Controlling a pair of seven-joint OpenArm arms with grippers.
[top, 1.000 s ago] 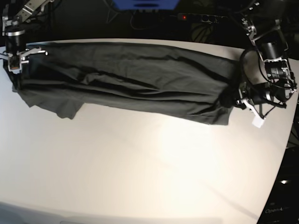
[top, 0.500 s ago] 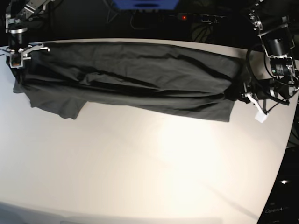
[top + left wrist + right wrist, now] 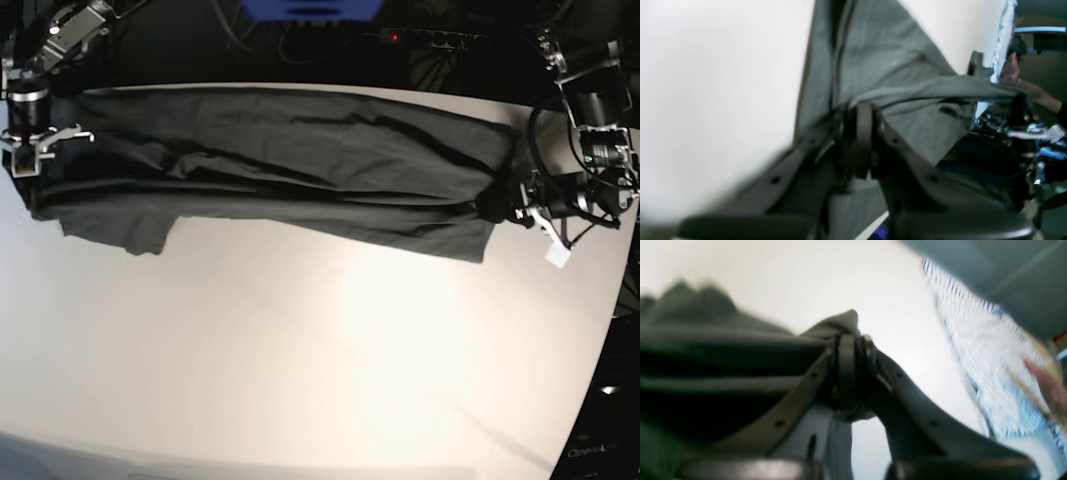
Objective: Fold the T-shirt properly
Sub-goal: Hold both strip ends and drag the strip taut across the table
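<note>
The T-shirt point(image 3: 280, 170) hangs stretched across the far side of the table point(image 3: 330, 360), one sleeve drooping below its near edge. The left gripper point(image 3: 505, 212) is clamped tight on one end, the right gripper point(image 3: 28, 165) on the other. The cloth looks light and limp (it sags between grips), so pinching hems or corners seems best.

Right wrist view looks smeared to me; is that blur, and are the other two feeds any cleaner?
Right wrist: motion blur, T-shirt and background smeared, only the right gripper fairly sharp. Left wrist: milder blur, cloth folds readable, table washed out white. Base: sharp, but a bright glare patch on the table below the T-shirt and barrel distortion bending its edges.
</note>
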